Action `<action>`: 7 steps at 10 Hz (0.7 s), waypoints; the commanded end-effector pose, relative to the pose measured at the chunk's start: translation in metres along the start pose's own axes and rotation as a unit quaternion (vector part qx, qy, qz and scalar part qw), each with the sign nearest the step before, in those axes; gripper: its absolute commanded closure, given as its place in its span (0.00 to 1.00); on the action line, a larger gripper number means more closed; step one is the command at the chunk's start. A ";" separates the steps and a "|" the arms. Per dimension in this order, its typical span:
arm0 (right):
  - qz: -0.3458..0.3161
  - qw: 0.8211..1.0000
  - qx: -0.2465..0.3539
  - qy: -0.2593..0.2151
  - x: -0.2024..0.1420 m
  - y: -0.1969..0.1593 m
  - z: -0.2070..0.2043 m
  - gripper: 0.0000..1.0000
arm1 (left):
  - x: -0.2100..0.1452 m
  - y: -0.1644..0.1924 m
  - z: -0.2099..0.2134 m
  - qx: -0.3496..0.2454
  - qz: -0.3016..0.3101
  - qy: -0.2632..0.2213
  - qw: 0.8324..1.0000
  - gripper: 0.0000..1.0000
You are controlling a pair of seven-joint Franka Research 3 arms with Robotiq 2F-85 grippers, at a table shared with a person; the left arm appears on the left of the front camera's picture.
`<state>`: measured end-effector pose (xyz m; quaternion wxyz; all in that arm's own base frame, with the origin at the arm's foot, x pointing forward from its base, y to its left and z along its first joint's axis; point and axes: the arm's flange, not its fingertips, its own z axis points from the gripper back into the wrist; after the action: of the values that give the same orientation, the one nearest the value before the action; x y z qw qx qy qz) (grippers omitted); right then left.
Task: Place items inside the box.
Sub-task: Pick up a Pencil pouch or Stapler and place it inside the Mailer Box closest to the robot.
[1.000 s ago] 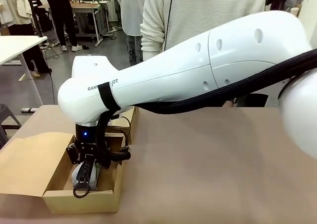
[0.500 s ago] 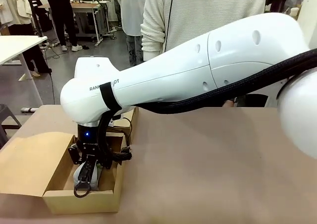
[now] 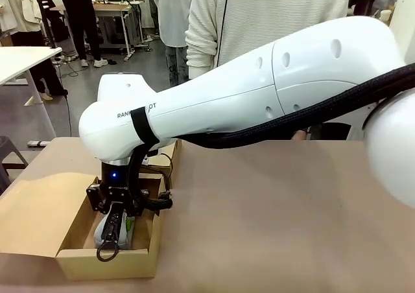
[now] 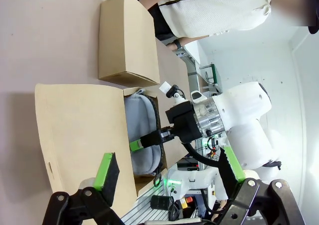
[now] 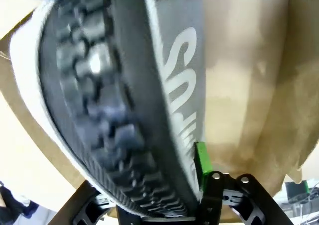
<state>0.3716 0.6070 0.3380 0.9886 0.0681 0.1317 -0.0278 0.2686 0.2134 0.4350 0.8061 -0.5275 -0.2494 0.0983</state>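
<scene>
An open cardboard box sits at the table's near left corner. A grey zip pouch with white lettering lies inside it. My right arm reaches across, and my right gripper hangs down into the box, open, with its fingers spread on either side of the pouch. In the right wrist view the pouch and its zipper loom close, with one green pad beside it and the box floor behind. My left gripper is open and holds nothing, looking from farther off at the box and the pouch.
A second, closed cardboard box stands just behind the open one. The open box's flap lies flat to the left. A person in a white sweater stands at the far side. The brown tabletop stretches to the right.
My right gripper's jaws have spread apart, letting go of the pouch, which now rests in the box. The arm has barely moved.
</scene>
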 end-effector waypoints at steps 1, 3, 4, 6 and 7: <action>0.007 1.000 0.010 0.002 -0.005 -0.009 0.008 0.06 | -0.001 -0.001 0.000 -0.011 -0.007 -0.006 1.000 0.00; 0.004 1.000 0.016 -0.012 -0.010 -0.015 0.015 0.00 | -0.001 -0.001 0.000 -0.011 -0.007 -0.006 1.000 0.00; 0.008 1.000 0.019 -0.020 -0.012 -0.017 0.018 0.00 | -0.001 -0.001 0.000 -0.011 -0.007 -0.006 1.000 0.00; 0.012 0.999 0.020 -0.039 -0.018 -0.020 0.026 0.00 | -0.001 -0.001 0.000 -0.011 -0.007 -0.006 1.000 0.00; 0.013 0.998 0.025 -0.054 -0.022 -0.024 0.033 0.00 | -0.001 -0.001 0.000 -0.011 -0.007 -0.006 1.000 0.00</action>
<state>0.3666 0.5978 0.3705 0.9907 0.0862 0.1019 -0.0254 0.2686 0.2134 0.4350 0.8061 -0.5276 -0.2494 0.0983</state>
